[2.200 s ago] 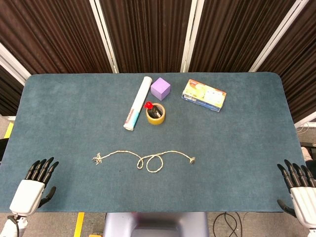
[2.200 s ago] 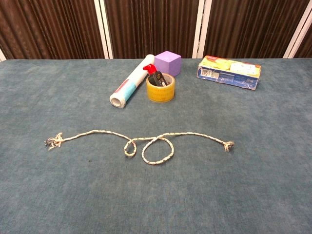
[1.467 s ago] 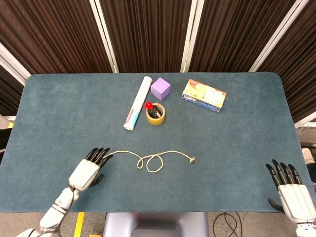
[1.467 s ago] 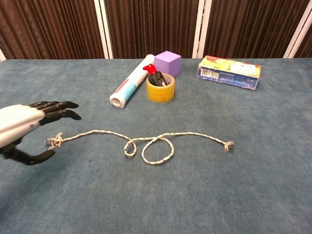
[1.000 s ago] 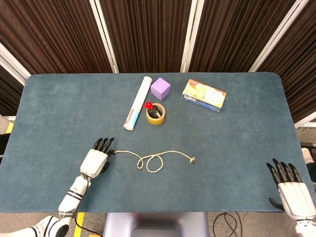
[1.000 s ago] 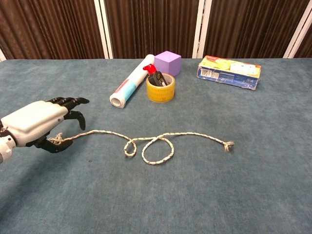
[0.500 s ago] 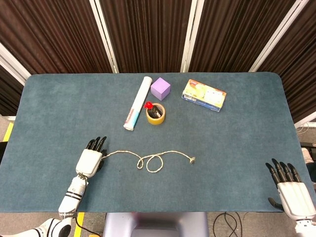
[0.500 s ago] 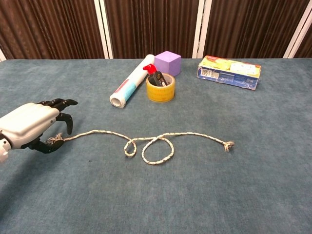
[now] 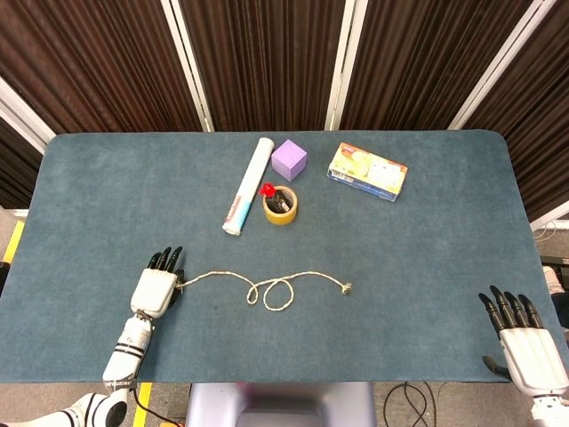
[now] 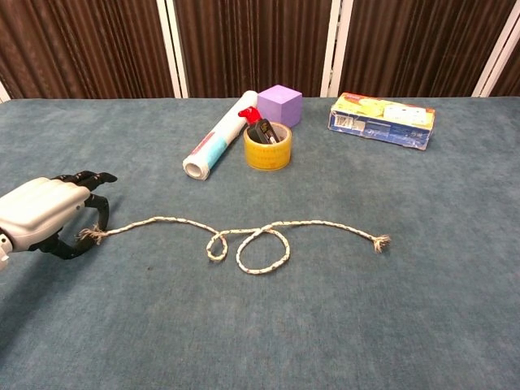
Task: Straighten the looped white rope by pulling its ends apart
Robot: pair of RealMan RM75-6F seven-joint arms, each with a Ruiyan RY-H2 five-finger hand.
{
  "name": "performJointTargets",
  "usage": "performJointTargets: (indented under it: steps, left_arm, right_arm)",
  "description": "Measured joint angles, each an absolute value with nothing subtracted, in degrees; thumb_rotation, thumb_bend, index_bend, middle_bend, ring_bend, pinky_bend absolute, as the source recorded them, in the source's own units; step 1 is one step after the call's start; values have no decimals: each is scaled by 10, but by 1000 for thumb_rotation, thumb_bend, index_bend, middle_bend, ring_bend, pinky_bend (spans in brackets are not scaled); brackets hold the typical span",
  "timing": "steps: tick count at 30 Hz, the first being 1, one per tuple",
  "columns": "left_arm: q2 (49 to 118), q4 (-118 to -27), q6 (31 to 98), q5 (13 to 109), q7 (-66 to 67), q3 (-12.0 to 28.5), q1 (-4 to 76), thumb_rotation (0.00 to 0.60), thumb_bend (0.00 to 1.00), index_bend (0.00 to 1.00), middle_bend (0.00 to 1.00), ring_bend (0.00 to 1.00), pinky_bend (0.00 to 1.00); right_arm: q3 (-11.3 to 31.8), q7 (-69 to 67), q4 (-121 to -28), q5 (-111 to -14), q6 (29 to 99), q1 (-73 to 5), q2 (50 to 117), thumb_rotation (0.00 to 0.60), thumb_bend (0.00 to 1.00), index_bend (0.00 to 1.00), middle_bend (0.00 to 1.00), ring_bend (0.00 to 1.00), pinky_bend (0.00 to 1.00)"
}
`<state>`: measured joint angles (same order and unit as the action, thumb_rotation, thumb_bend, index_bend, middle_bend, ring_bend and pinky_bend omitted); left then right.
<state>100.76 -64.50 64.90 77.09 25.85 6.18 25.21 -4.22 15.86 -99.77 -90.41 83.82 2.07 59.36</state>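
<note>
The white rope [image 9: 267,286] [image 10: 244,240] lies across the near middle of the blue table with a small and a larger loop at its centre. My left hand [image 9: 156,286] [image 10: 47,214] is at its frayed left end, with curled fingers and thumb pinching the tuft against the cloth. The rope's right end [image 9: 346,286] [image 10: 379,241] lies free. My right hand [image 9: 524,342] hovers off the table's near right corner, fingers spread and empty, far from the rope; the chest view does not show it.
At the back middle lie a white roll [image 9: 247,185] [image 10: 219,146], a purple cube [image 9: 289,159] [image 10: 280,105], a yellow tape ring [image 9: 281,205] [image 10: 267,146] holding a red-tipped tool, and a printed box [image 9: 367,172] [image 10: 381,119].
My left hand came in from the near left corner to the rope's left end, slid a little left and curled its fingers onto the tuft. The rope's shape is unchanged; the right hand barely moved.
</note>
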Motion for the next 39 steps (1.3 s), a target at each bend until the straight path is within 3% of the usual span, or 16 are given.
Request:
performJointTargets:
  steps: [16,25,28,31,39]
  left_arm:
    - [1011,-640,649,769,248,60,262,600,464,624,80,0,172]
    - [991,-667,665,786,235,54,263,600,489,633,85,0,173]
    - [983,-676,668,787,236,54,263,600,489,634,85,0,173]
    - [977,-682,671,786,235,54,263,600,490,634,86,0,174]
    - [964,-695,678,787,231,54,261,600,486,636,86,0,175]
  right_arm:
    - [-43,164,-997,-906,834,20,597,600,253,0,0,0,0]
    - [-35,166,-992,-924,804,-10,617,600,253,4,0,0,0]
    - [-26,167,-993,-927,771,-38,629,600,264,123,0,0,0]
    - [-8,178,-993,-922,723,-77,653,600,305,302,0,0,0]
    - [58,252,-960,-868,638,-182,786,600,391,534,0,0,0]
